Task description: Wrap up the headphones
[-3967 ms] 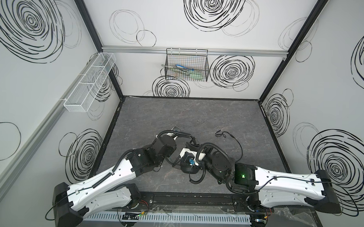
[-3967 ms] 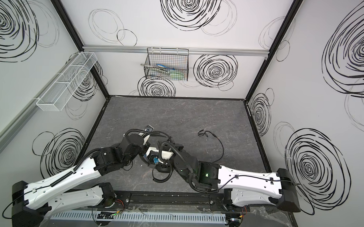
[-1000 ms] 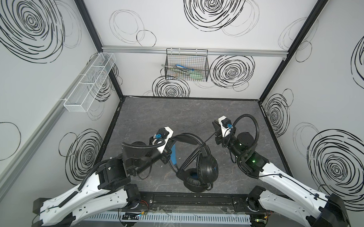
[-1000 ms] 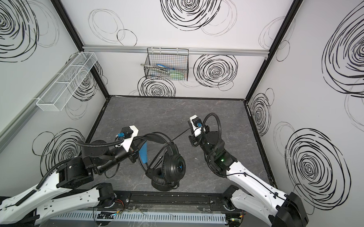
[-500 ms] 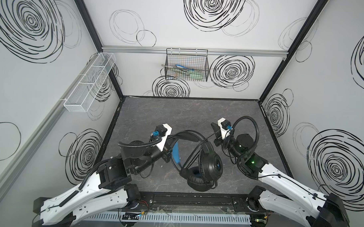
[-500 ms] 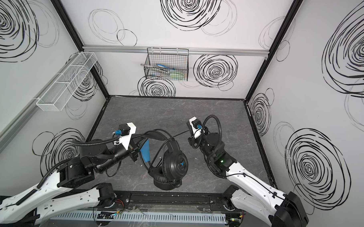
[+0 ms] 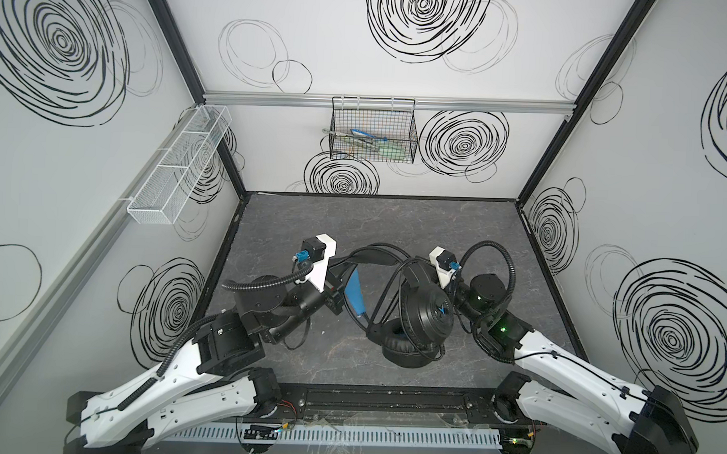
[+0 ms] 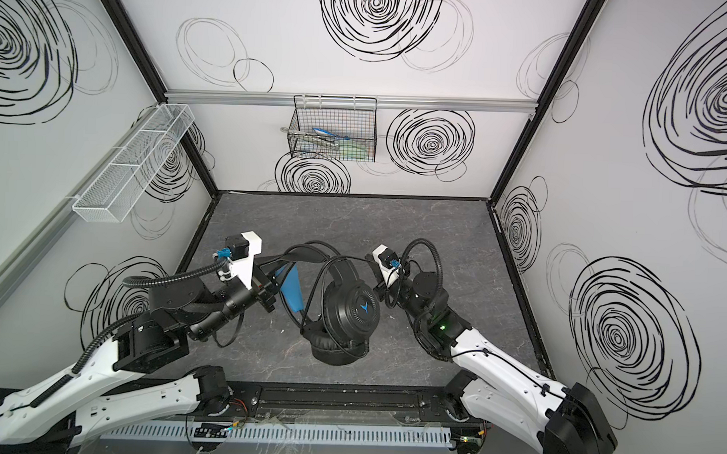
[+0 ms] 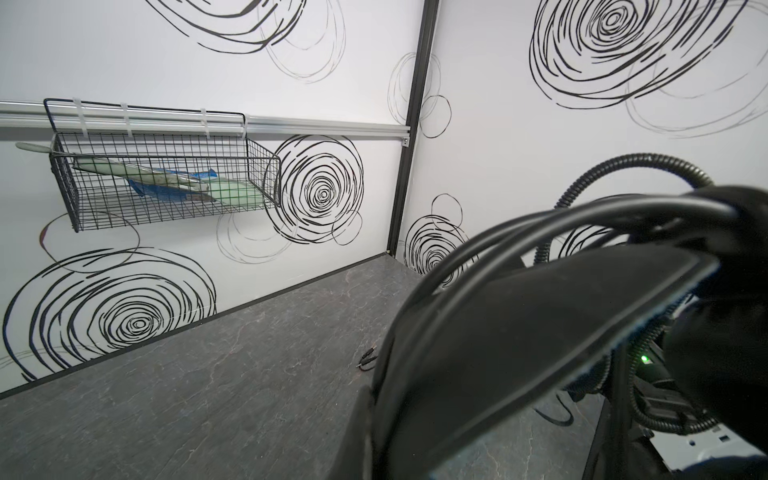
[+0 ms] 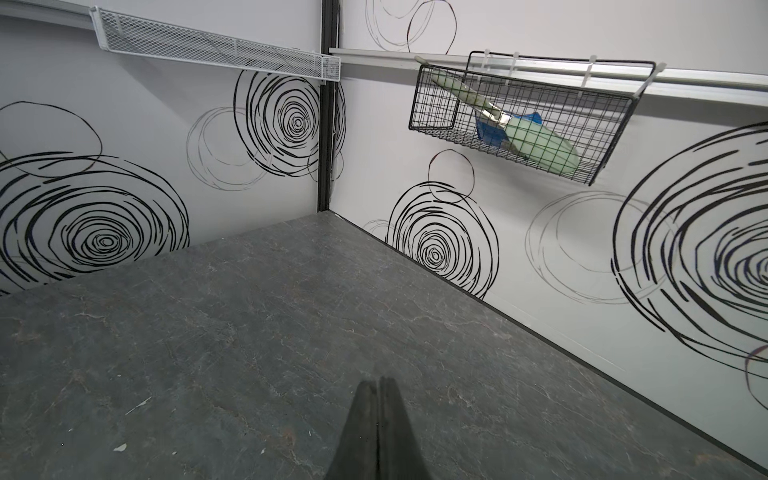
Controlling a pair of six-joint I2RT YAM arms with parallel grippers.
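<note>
Noted: left pincer was clenched on the band of the headphones, blue strap just beside its fingers. Both cups hung beyond its tip, logo cup over the padded one; could not tell if the lower cup touched the table. Cable looped across the band. Right pincer was clenched, fingers pressed flat together, close beside the logo cup.
</note>
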